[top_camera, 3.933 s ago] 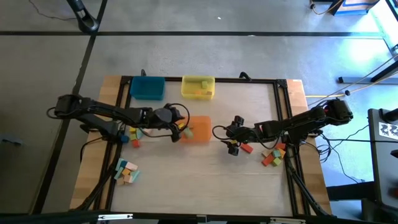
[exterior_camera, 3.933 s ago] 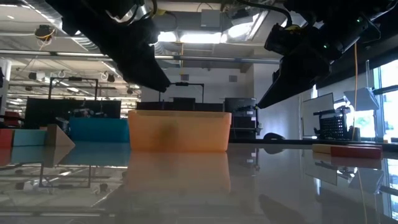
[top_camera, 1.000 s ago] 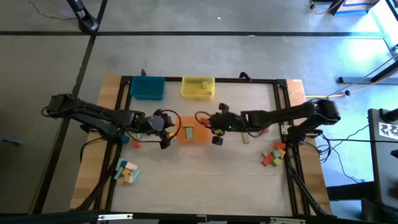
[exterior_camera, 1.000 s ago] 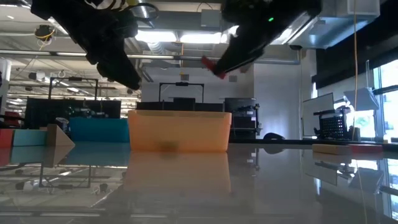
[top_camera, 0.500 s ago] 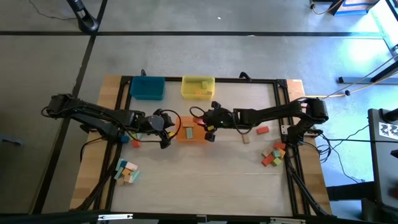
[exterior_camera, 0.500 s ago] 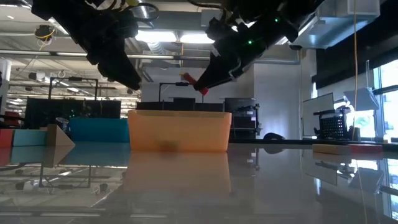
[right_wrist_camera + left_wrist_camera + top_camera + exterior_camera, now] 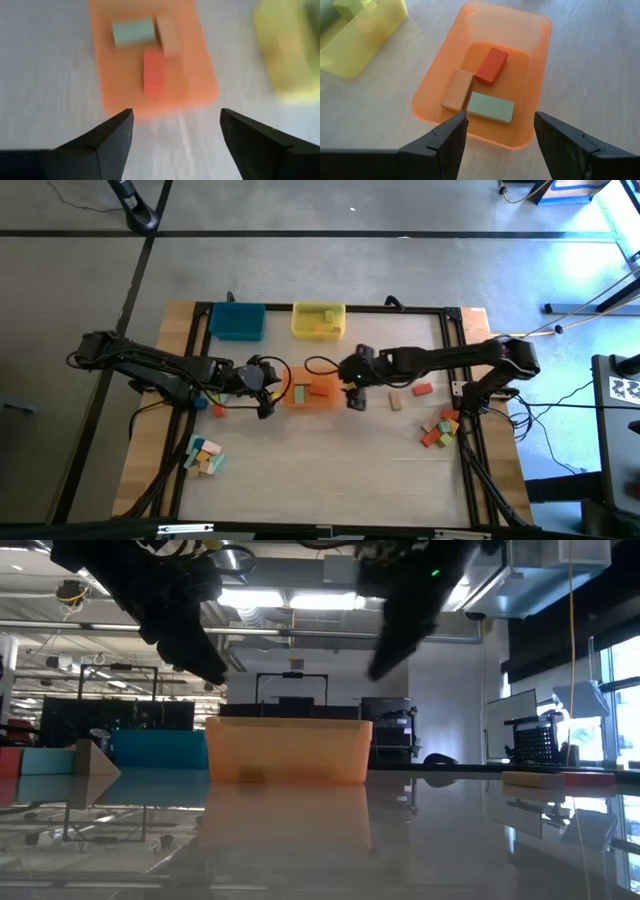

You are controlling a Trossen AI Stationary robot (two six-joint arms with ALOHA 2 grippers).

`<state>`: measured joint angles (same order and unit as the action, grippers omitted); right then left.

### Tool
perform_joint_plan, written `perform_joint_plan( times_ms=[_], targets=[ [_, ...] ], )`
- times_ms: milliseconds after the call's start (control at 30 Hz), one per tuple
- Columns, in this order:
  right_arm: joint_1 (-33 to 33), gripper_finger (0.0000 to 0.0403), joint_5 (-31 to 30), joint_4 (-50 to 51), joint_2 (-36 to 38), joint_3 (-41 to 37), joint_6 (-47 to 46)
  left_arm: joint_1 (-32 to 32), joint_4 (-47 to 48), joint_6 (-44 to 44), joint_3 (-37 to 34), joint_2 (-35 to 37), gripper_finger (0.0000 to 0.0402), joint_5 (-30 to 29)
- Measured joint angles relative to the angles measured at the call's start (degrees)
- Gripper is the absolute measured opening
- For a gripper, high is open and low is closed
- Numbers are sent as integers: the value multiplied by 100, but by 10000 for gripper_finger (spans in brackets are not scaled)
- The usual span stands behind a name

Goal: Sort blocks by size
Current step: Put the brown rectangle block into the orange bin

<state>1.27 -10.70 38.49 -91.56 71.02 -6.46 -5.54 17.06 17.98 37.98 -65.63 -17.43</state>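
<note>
The left claw (image 7: 270,392) hangs open and empty just beside the orange plastic tray (image 7: 326,402). Inside the tray lie a red rectangular block (image 7: 491,65), a natural wood block (image 7: 457,90) and a pale green block (image 7: 491,107). On the tray's right, the right claw (image 7: 352,385) stands wide open, holding nothing.

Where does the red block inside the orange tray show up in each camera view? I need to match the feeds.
High view: red block in the orange tray, mid-table, between the two grippers.
Low view: not visible; only the orange tray's side wall shows.
Left wrist view: red block in the tray, beside a tan block and a pale green block.
Right wrist view: red block in the tray's middle.
Shared landmark: the orange tray.
</note>
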Motion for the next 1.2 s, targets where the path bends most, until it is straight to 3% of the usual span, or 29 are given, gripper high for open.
perform_joint_plan(
  times_ms=[200, 400, 700, 1200],
  targets=[
    [345, 288, -499, 1705, 223, -18, -1340, 0, -11, 26, 0, 0, 219, -29],
    [493, 277, -709, 2355, 323, -462, -2883, 2, -15, 6, 0, 0, 219, -79],
    [471, 272, -516, 2208, 428, -1447, -4094, 2, -4, 6, 0, 0, 219, -81],
    [471, 272, -24, 904, 440, -2474, -4776, 1, -13, 6, 0, 0, 219, -83]
  ],
)
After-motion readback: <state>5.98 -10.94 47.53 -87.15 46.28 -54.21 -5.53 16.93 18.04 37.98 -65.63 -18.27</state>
